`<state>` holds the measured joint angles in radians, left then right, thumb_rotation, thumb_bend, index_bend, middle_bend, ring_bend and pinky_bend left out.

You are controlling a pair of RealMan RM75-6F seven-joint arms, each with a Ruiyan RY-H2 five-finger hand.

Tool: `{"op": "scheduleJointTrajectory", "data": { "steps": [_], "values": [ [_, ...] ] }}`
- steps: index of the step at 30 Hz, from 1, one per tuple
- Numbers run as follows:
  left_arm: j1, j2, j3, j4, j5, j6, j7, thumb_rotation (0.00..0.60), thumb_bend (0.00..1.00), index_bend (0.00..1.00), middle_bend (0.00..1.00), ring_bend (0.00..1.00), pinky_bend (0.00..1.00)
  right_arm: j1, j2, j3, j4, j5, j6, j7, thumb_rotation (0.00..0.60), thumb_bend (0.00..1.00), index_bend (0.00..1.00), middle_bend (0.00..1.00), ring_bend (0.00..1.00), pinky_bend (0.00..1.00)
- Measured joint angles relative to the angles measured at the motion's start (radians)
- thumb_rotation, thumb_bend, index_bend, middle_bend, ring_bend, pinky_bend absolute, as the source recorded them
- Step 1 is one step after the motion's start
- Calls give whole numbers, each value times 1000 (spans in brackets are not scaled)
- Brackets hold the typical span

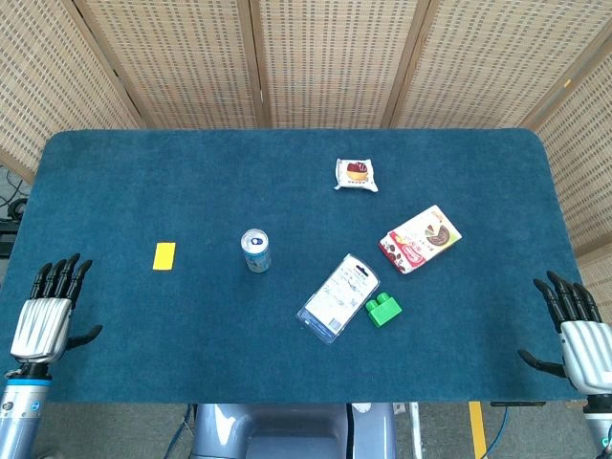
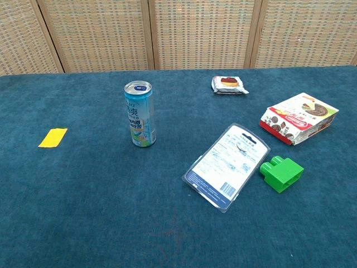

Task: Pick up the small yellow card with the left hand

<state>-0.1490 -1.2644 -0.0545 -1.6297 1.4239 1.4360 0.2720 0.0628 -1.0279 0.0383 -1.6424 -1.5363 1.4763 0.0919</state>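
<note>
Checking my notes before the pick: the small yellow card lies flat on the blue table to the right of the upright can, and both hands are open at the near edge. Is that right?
One thing is off: the small yellow card lies to the left of the upright can, not the right, as the head view shows. It does lie flat on the blue table, and the left hand and right hand are open at the near edge.

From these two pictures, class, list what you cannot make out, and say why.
- Both hands: outside the chest view's frame; only the head view shows the left hand and right hand.
- Right hand's wrist: partly cut off by the head view's right edge.
- Print on the blister pack and can: too small to read.
- Yellow card: underside hidden.
</note>
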Motion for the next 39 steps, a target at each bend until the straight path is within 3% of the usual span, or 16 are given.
{"op": "scheduleJointTrajectory", "data": {
  "steps": [39],
  "values": [
    [-10, -1, -2, 2, -12, -24, -5, 600, 201, 10, 0, 0, 0, 0, -2, 0, -2, 4, -5, -6, 600, 104, 0, 0, 0, 0]
  ]
}}
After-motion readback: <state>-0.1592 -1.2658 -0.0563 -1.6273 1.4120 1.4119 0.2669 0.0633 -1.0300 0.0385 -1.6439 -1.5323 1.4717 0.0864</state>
